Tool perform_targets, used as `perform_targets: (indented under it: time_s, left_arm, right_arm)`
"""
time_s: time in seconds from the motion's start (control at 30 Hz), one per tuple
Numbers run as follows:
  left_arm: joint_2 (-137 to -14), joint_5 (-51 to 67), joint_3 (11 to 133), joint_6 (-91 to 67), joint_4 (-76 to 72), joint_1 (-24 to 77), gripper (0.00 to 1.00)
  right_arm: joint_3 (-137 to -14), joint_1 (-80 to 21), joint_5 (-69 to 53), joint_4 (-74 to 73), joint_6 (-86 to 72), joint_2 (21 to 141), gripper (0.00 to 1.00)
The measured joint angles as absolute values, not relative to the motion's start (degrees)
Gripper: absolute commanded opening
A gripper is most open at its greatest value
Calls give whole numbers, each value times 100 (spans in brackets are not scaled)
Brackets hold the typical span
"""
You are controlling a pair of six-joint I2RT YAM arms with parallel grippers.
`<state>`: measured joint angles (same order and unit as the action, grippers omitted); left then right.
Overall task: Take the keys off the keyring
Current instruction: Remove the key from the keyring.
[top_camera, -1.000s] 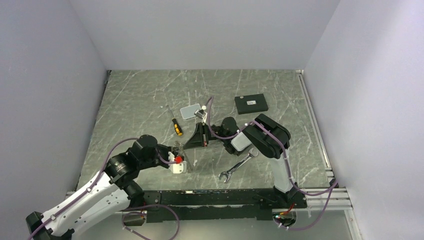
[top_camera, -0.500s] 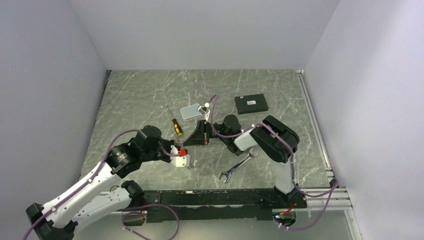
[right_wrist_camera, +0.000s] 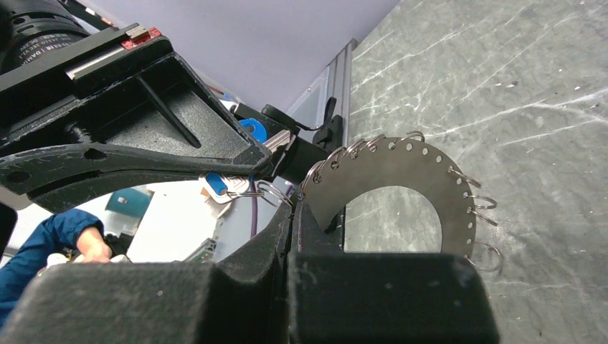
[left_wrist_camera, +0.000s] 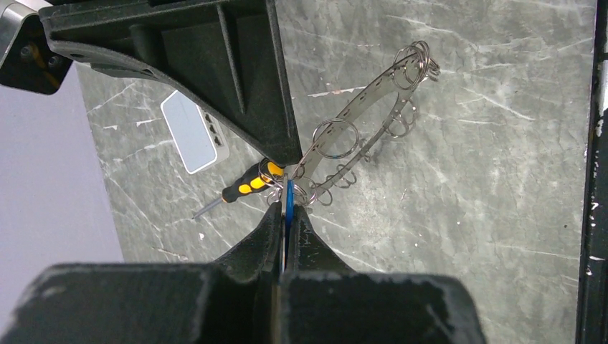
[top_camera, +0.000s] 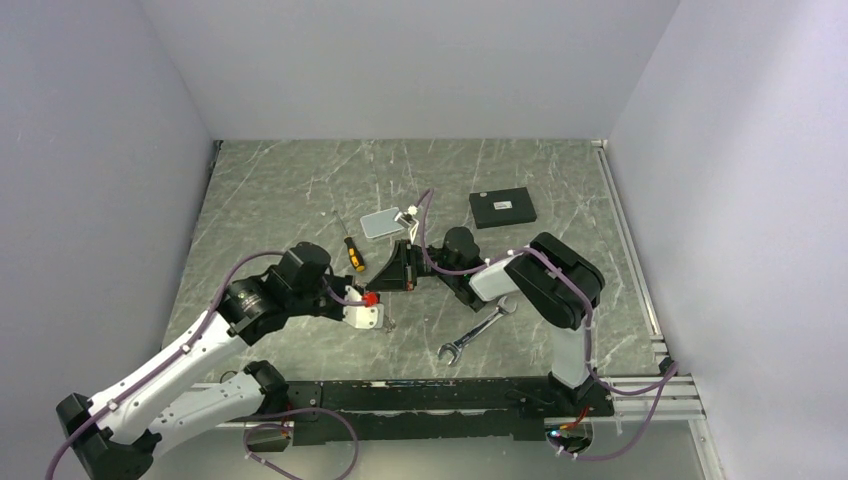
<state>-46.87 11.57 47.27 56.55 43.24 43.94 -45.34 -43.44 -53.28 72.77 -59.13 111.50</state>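
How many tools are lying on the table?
2. The screwdriver with the yellow-and-black handle lies left of the middle. The silver open-ended metal wrench lies nearer the front, to the right. More small ones could be hidden from view.

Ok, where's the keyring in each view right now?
Top external: too small to make out, at the right gripper tip, centre.
Left wrist: keyring edge-on, running from centre to upper right.
Right wrist: flat perforated disc, centre right.
Shared landmark: right gripper, shut on its edge.
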Motion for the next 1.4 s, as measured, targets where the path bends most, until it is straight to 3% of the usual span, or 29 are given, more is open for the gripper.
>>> perform_targets:
  time_s: [0.63,1.4]
  left_arm:
    - [-5054,1028,4954,5784,4541,4429,0]
    - [-5564,-276,4932,6333,4705,5470,0]
  right_arm:
    - [-4536,-4366,-5109,6665,-5826,10969,0]
    - [-4534,-4307,-5019,6298,-6001,10936,0]
